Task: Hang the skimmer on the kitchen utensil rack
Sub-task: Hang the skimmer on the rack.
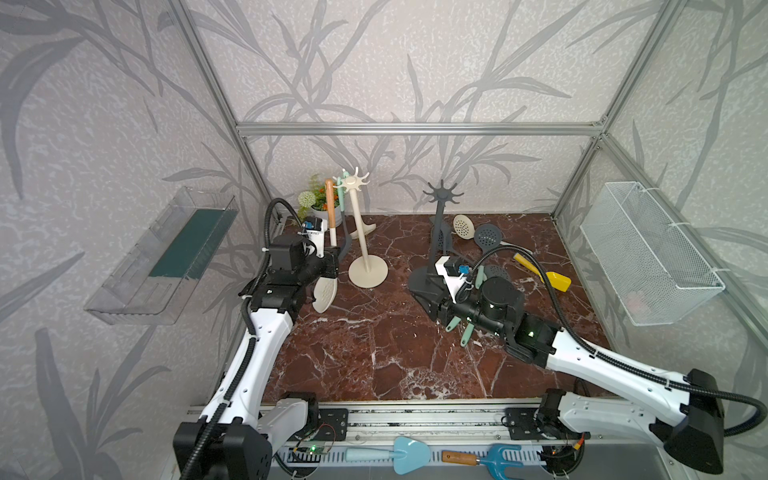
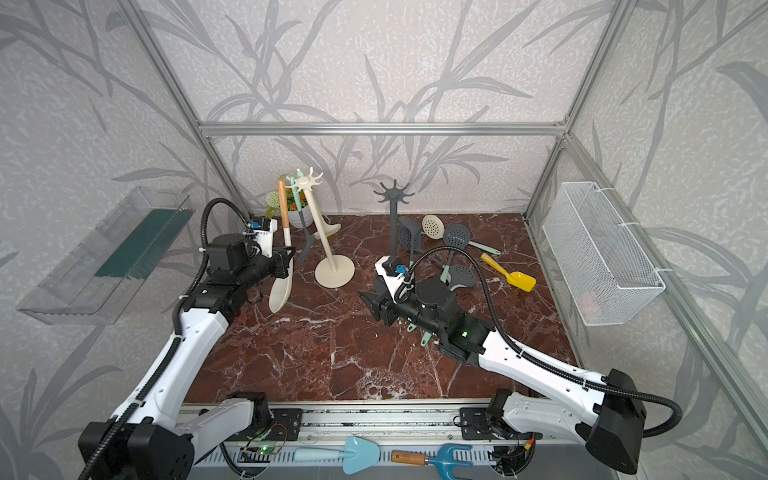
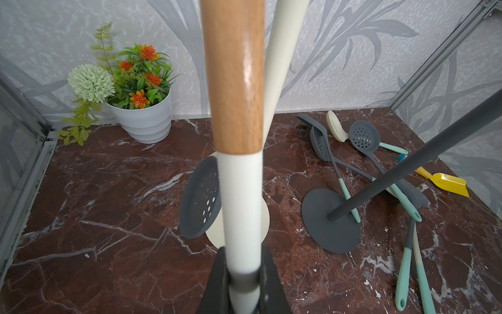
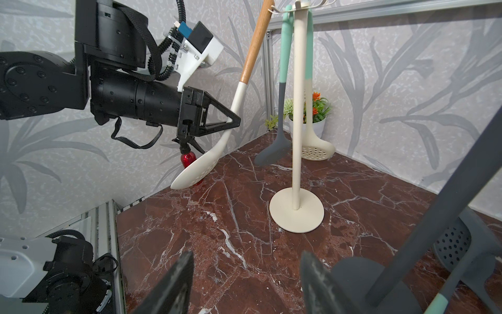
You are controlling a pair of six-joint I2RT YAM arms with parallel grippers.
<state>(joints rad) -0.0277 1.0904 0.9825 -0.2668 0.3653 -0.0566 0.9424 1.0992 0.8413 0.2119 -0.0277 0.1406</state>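
Cream skimmer [image 4: 251, 54], wood handle, tilted, tip at top hook of cream rack [image 4: 297, 108]; left end effector [image 4: 234, 119] clamped on its neck; right end effector [image 4: 247, 277] agape, empty. Prob light, stiff, slick; neck grip apt

Wore white shells over black joints on left arm [image 1: 268, 332] and right arm [image 1: 602, 365]; carried ribbed black cable hoses [image 4: 180, 9], white camera brackets [image 4: 201, 51] with blue connectors [image 4: 184, 27].

Surroundings of my bench.
Pale grey wallpaper with darker leaf print [image 1: 415, 62] on three walls, framed by silver aluminium rails [image 1: 415, 129]. Red-brown, white-veined marble tabletop [image 1: 374, 353] under me. Clear plastic wall shelf [image 1: 137, 291] on my left, white wire-mesh basket [image 1: 648, 257] on my right. White ribbed pot of artificial flowers [image 3: 144, 119] in the far left corner. Light even.
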